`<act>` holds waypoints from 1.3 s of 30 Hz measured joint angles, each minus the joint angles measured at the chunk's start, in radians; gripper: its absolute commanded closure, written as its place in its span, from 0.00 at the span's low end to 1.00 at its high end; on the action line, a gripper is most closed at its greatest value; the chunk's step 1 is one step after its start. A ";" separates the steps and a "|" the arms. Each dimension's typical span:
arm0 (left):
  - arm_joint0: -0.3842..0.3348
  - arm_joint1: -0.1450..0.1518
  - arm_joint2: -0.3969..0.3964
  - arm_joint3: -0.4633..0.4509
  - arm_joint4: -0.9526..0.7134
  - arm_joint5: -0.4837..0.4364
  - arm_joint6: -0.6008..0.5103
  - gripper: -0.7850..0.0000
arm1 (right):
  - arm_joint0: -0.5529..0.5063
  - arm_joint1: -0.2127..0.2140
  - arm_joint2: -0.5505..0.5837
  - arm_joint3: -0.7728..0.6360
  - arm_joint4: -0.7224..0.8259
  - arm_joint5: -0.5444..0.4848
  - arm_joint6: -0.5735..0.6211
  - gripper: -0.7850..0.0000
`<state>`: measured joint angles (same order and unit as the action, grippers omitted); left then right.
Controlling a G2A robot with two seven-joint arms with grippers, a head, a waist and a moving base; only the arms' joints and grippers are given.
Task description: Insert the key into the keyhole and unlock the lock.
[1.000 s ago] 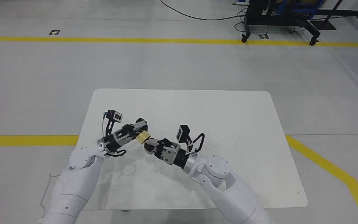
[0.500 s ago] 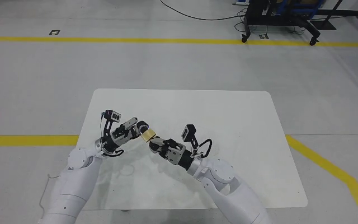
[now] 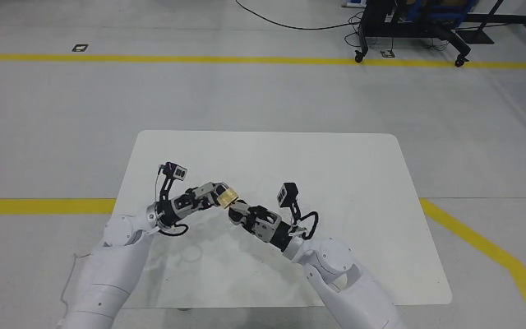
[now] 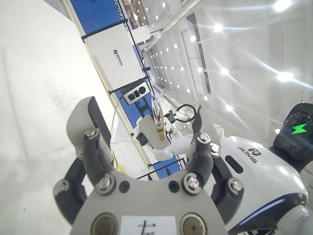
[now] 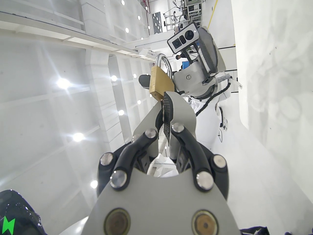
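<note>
A small brass padlock [image 3: 227,196] hangs above the table [image 3: 353,164], left of centre in the top view, between the two arms. The right gripper [image 5: 167,99] has its fingers clenched at the padlock's underside, seemingly pinching the key, which is hidden between them. The left gripper [image 4: 146,110] has its fingers spread wide on either side of the padlock, apparently not touching it. The padlock looks rigid, dense and smooth, so probably slippery; it is best gripped across its flat brass faces, leaving the keyhole end free
</note>
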<state>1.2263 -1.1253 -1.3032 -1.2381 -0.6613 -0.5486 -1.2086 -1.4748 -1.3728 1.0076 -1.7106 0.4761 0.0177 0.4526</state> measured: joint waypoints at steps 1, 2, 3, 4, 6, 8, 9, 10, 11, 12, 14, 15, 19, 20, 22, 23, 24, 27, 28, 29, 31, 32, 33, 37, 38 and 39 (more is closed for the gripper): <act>0.000 0.000 0.000 -0.002 0.003 -0.004 -0.004 0.64 | 0.001 0.000 0.001 0.001 0.008 0.004 -0.006 1.00; 0.001 0.001 0.001 -0.003 0.008 -0.008 -0.008 0.65 | 0.002 -0.001 0.002 0.003 0.016 0.007 -0.012 1.00; 0.001 0.002 0.001 -0.004 0.015 -0.011 -0.012 0.67 | 0.004 -0.002 0.003 0.006 0.027 0.012 -0.018 1.00; 0.001 0.002 0.001 -0.005 0.018 -0.011 -0.015 0.68 | 0.006 -0.002 0.003 0.007 0.035 0.014 -0.023 1.00; 0.001 0.003 0.001 -0.006 0.020 -0.011 -0.016 0.79 | 0.010 -0.003 0.003 0.010 0.046 0.018 -0.031 1.00; 0.002 0.004 0.001 -0.006 0.023 -0.010 -0.017 0.91 | 0.012 -0.003 0.002 0.012 0.050 0.020 -0.031 1.00; 0.002 0.004 0.001 -0.007 0.025 -0.009 -0.017 0.93 | 0.013 -0.003 0.001 0.012 0.051 0.021 -0.030 1.00; 0.002 0.004 0.001 -0.007 0.026 -0.007 -0.016 0.95 | 0.013 -0.003 0.000 0.012 0.050 0.021 -0.029 1.00; 0.002 0.005 0.001 -0.007 0.027 -0.006 -0.014 0.95 | 0.014 -0.003 -0.001 0.012 0.047 0.021 -0.027 1.00; 0.003 0.005 0.001 -0.008 0.029 -0.005 -0.013 0.92 | 0.014 -0.002 -0.002 0.011 0.041 0.022 -0.024 1.00; 0.004 0.006 0.000 -0.010 0.030 -0.003 -0.010 0.82 | 0.013 -0.001 -0.004 0.009 0.030 0.023 -0.022 1.00; 0.005 0.006 -0.001 -0.011 0.029 -0.003 -0.008 0.74 | 0.012 0.000 -0.004 0.007 0.024 0.023 -0.021 1.00; 0.009 0.008 -0.004 -0.016 0.027 -0.005 -0.008 0.52 | 0.010 0.002 -0.005 0.003 0.012 0.026 -0.018 1.00; 0.010 0.008 -0.004 -0.017 0.026 -0.006 -0.009 0.51 | 0.009 0.003 -0.006 0.002 0.010 0.026 -0.016 1.00; 0.012 0.008 -0.004 -0.021 0.026 -0.008 -0.010 0.37 | 0.006 0.004 -0.006 -0.001 0.007 0.026 -0.013 1.00; 0.012 0.009 -0.004 -0.022 0.026 -0.008 -0.010 0.38 | 0.005 0.005 -0.006 -0.002 0.006 0.024 -0.012 1.00; 0.013 0.009 -0.004 -0.024 0.027 -0.009 -0.009 0.39 | 0.003 0.005 -0.006 -0.004 0.005 0.023 -0.011 1.00; 0.014 0.009 -0.003 -0.027 0.029 -0.010 -0.006 0.56 | -0.001 0.007 -0.005 -0.006 0.004 0.020 -0.007 1.00; 0.014 0.009 -0.002 -0.027 0.029 -0.011 -0.005 0.59 | -0.002 0.007 -0.005 -0.006 0.004 0.019 -0.005 1.00; 0.015 0.009 -0.002 -0.028 0.028 -0.011 -0.005 0.65 | -0.003 0.008 -0.005 -0.007 0.003 0.018 -0.004 1.00; 0.015 0.010 -0.002 -0.028 0.024 -0.013 -0.002 0.74 | -0.005 0.009 -0.005 -0.009 0.001 0.017 0.000 1.00; 0.016 0.010 -0.003 -0.027 0.023 -0.014 0.001 0.90 | -0.007 0.010 -0.005 -0.010 0.000 0.017 0.002 1.00; 0.016 0.010 -0.004 -0.027 0.020 -0.015 0.005 0.98 | -0.009 0.010 -0.005 -0.012 0.000 0.016 0.004 1.00; 0.017 0.010 -0.004 -0.027 0.021 -0.017 0.009 1.00 | -0.013 0.012 -0.007 -0.016 -0.009 0.014 0.009 1.00; 0.017 0.010 -0.004 -0.028 0.022 -0.018 0.009 1.00 | -0.014 0.013 -0.008 -0.017 -0.010 0.014 0.010 1.00; 0.017 0.010 -0.003 -0.029 0.024 -0.019 0.011 1.00 | -0.015 0.013 -0.008 -0.018 -0.011 0.014 0.010 1.00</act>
<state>1.2437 -1.1149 -1.3062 -1.2667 -0.6375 -0.5678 -1.1977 -1.4893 -1.3594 0.9999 -1.7285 0.4648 0.0317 0.4627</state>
